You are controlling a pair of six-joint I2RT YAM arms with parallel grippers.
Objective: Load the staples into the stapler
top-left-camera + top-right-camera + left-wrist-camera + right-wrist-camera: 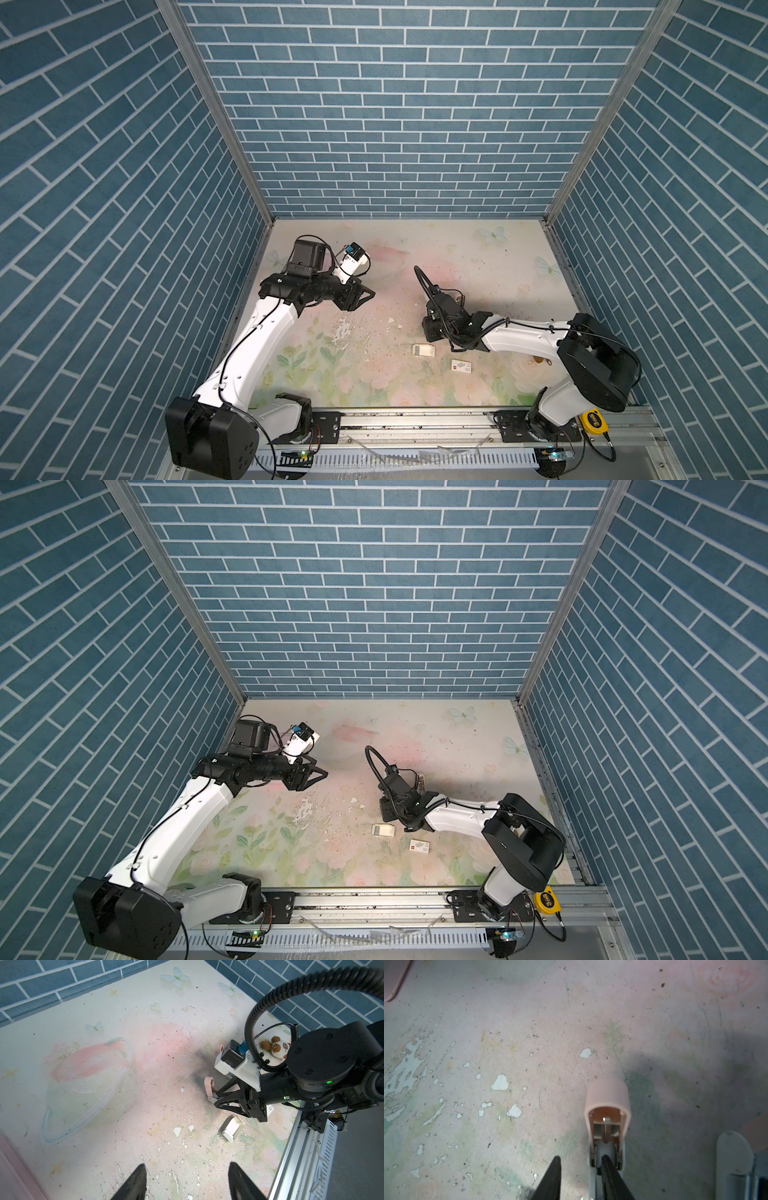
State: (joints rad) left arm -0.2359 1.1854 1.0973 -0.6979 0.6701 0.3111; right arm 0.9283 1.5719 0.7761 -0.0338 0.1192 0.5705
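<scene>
Pinning the opened pink stapler (608,1105) mid-table, right gripper (215,1098) jaws narrow on its channel; left gripper (187,1182) wide, empty, presumably free to fetch staples (423,350).

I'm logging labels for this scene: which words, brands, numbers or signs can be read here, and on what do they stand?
No text here can be read outright.
White card sleeve: a red square mark beside grey print, too small to read.
Yellow tape measure: a dark round label, too blurred to read.
Staples tray: no print shows.
</scene>
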